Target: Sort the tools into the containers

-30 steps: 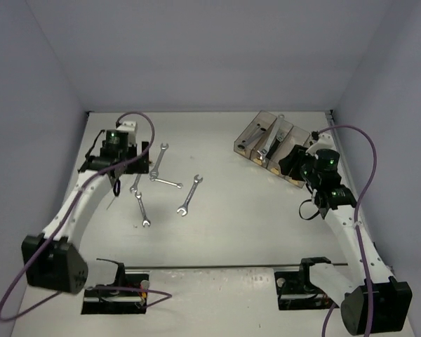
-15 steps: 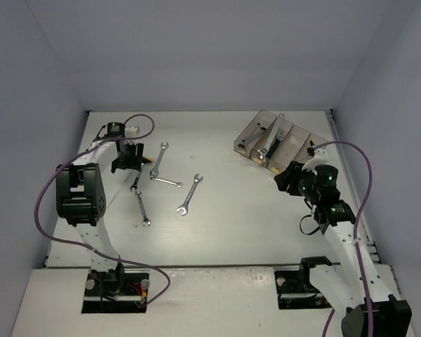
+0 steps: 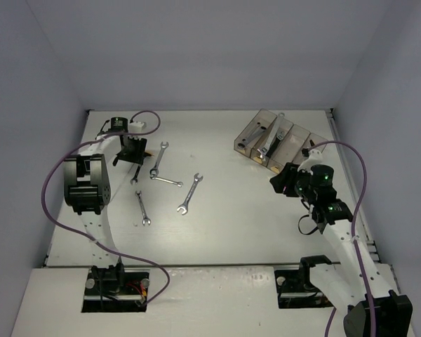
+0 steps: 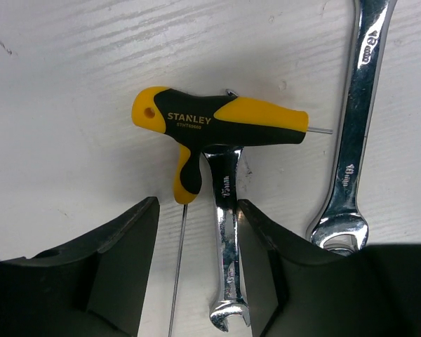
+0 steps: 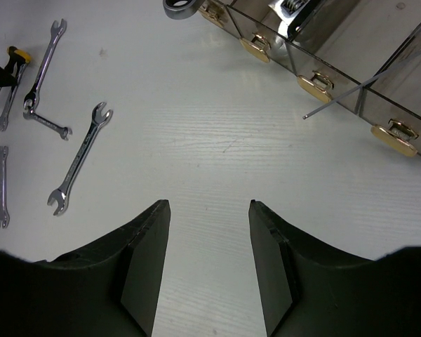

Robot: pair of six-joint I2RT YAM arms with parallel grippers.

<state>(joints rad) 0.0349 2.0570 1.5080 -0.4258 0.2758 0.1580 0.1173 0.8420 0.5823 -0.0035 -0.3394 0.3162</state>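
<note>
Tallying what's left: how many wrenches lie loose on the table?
5: a small wrench between the left fingers, by the driver; a long wrench right of it; a short wrench at its near end; a mid-table wrench; a wrench nearest the bases. Some may be hidden.

White table (image 3: 231, 225), pale walls (image 3: 210, 56)

The table (image 3: 238, 232) in front of me is white, with thin wood lines in it. Plain blue-grey walls stand around it: a back wall (image 3: 210, 49), a left wall (image 3: 21, 105) and a right wall (image 3: 400, 84). The light is soft and even, with only faint shadows.
</note>
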